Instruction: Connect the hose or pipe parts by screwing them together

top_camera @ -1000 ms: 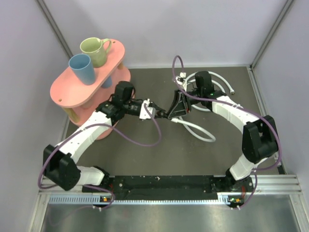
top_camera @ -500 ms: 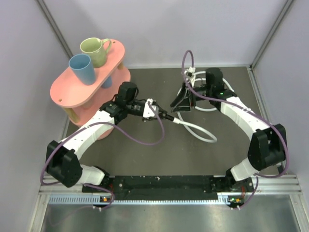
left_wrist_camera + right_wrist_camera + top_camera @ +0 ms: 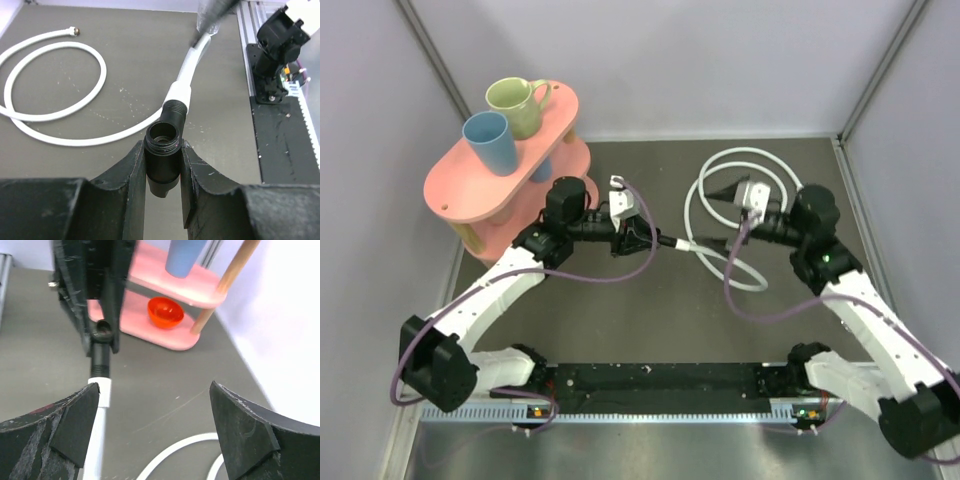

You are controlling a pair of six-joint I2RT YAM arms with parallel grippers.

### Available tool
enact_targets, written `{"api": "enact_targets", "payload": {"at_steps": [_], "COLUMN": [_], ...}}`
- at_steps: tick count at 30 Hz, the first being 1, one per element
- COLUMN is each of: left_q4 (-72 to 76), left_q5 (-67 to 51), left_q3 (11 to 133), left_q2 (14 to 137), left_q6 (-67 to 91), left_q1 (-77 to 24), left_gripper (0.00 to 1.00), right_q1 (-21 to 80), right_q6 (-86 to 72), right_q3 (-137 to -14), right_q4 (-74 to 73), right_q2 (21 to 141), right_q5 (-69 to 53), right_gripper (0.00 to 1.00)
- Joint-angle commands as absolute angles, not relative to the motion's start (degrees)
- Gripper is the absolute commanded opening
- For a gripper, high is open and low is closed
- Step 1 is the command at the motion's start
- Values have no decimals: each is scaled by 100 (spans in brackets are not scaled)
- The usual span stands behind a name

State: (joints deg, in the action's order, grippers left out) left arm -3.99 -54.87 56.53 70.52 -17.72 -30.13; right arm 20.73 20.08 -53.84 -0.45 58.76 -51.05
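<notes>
holding the connector (image 3: 162,165) is the left gripper's (image 3: 162,150) job right now. it sits upright between the jaws, open mouth up, and i read that as an anchor: pin the body so the hose (image 3: 180,92) can be turned onto its side port. the jaws are nearly closed and press on both flanks of the black body, a firm pinch with nothing else touched.

just past the jaws, the hose's white collar meets the threaded side port. a band of thread shows between collar and body, so i'd judge the joint started but not run home; how tight it is i can't tell.

beyond that the hose trails off across the table (image 3: 650,320) and curls into a loose loop, its free silvery fitting (image 3: 76,31) lying at the far side, apart from everything. the slack looks useful: the hose can twist without dragging the connector.

over to the right gripper (image 3: 154,387). it's spread wide, fingers well apart, and there's nothing between them. it hangs near the hose loop, facing the connector along the line of the hose, touching neither.

farthest off, the pink shelf (image 3: 460,190) with a blue mug (image 3: 490,142), a green mug (image 3: 515,105) and a red bowl (image 3: 165,311) sits behind the left arm, out of the work.
</notes>
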Motion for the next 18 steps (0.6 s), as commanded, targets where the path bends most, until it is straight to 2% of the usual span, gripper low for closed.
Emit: {"api": "enact_targets", "payload": {"at_steps": [1,4,10,13,18], "left_q4": [-246,-535,-896,-783,-720], "left_q5": [-5133,-5325,-5844,-5897,-6082], "left_q3": [5985,6283,6837,6891,6943], "left_q2": [6987,7163,7497,7462,7479], "left_q6": [-328,182,1009,1308,1643], "left_q1": [-2971,-2962,-2953,-2953,-2953], "left_gripper": [0,0,0,0,0], "right_q1": [2566,2794,3444,4015,4359], "right_q6": [3340,3313,4174,4832,5273], "right_q3": [-4151,-3428,-3182,-3111,-3181], "right_q4": [1460,2197,1618,1389,1433], "right_q2": [4897,4369,3929,3911,4060], "right_q5": [-4413,-4201,-3596,-2457,-1943], "right_gripper": [89,89,86,83,72]}}
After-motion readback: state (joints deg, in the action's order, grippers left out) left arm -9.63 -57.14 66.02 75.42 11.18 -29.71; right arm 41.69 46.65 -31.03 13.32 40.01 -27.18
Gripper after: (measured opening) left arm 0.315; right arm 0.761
